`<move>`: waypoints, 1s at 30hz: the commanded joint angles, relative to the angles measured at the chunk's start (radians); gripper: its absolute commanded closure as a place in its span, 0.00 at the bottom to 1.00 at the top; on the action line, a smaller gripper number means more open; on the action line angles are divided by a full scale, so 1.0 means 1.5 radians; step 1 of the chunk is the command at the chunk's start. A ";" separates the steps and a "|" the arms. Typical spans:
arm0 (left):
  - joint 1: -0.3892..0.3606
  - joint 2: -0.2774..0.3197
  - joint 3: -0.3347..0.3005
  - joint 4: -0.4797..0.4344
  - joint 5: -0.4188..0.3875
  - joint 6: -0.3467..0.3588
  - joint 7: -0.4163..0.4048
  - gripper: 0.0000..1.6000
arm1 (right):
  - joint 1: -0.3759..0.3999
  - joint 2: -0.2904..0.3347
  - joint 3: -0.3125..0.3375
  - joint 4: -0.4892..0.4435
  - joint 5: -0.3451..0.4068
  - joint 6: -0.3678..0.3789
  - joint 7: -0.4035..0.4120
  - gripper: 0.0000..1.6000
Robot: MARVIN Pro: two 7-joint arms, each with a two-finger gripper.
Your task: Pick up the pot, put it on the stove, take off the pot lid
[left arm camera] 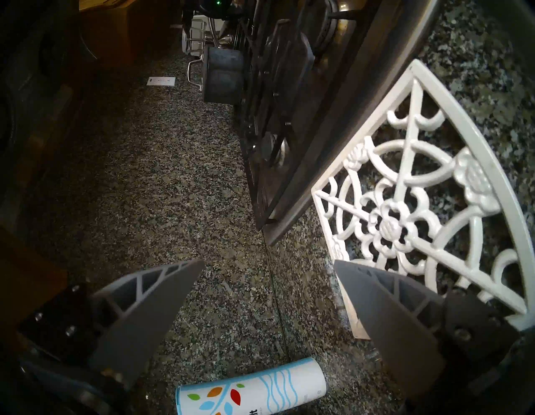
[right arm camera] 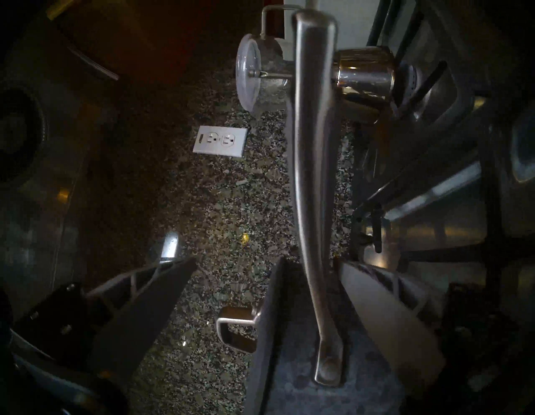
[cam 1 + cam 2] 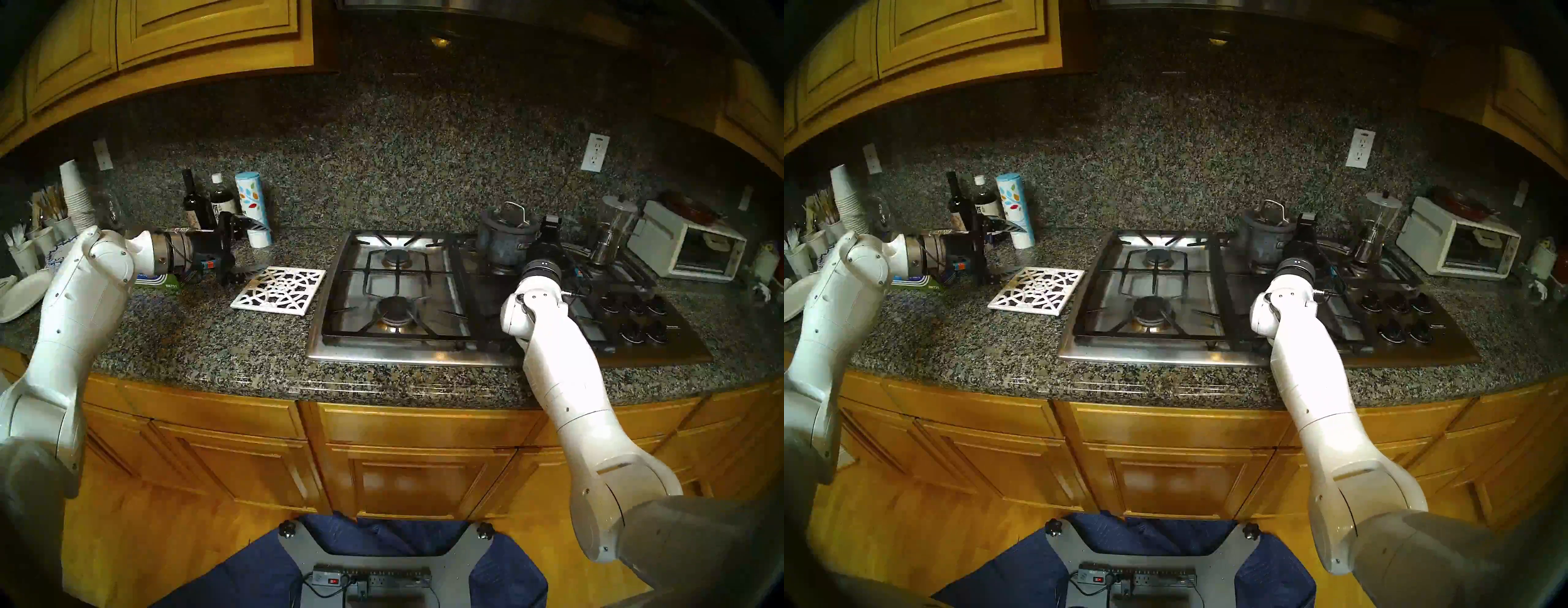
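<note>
The dark-grey pot stands on the back burner of the stove, right of centre. Its lid sits on it, loop handle up. My right gripper is open close to the pot. In the right wrist view the pot's long silver handle runs between the fingers, nearer one finger, and they are not closed on it. The lid's loop shows beside the rim. My left gripper hangs open and empty over the counter left of the stove.
A white lattice trivet lies between my left gripper and the stove. Bottles and a patterned canister stand behind it. A glass-and-metal coffee maker stands on the stove's right back burner, with a white toaster oven beyond.
</note>
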 commanded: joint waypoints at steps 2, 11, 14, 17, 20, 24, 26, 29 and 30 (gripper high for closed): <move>-0.026 0.000 -0.012 -0.010 -0.005 0.001 0.008 0.00 | 0.062 -0.003 0.008 0.038 0.015 0.021 0.054 0.00; -0.026 0.000 -0.012 -0.010 -0.005 0.001 0.008 0.00 | 0.090 -0.025 0.009 0.062 0.040 0.026 0.043 0.00; -0.026 0.000 -0.012 -0.010 -0.005 0.001 0.008 0.00 | 0.093 -0.029 0.008 0.066 0.043 0.024 0.047 0.00; -0.026 0.000 -0.012 -0.010 -0.005 0.001 0.008 0.00 | 0.095 -0.030 0.007 0.068 0.044 0.021 0.049 0.00; -0.026 0.000 -0.012 -0.010 -0.005 0.001 0.008 0.00 | 0.093 -0.028 0.007 0.067 0.043 0.020 0.050 0.00; -0.026 0.000 -0.012 -0.010 -0.005 0.001 0.008 0.00 | 0.088 -0.020 0.010 0.064 0.040 0.017 0.051 0.00; -0.026 0.000 -0.012 -0.010 -0.005 0.001 0.008 0.00 | 0.087 -0.019 0.011 0.064 0.039 0.016 0.051 0.00; -0.026 0.000 -0.012 -0.010 -0.005 0.001 0.008 0.00 | 0.081 -0.014 0.013 0.060 0.038 0.014 0.052 0.00; -0.026 0.000 -0.012 -0.010 -0.005 0.001 0.008 0.00 | 0.080 -0.013 0.013 0.059 0.038 0.013 0.052 0.00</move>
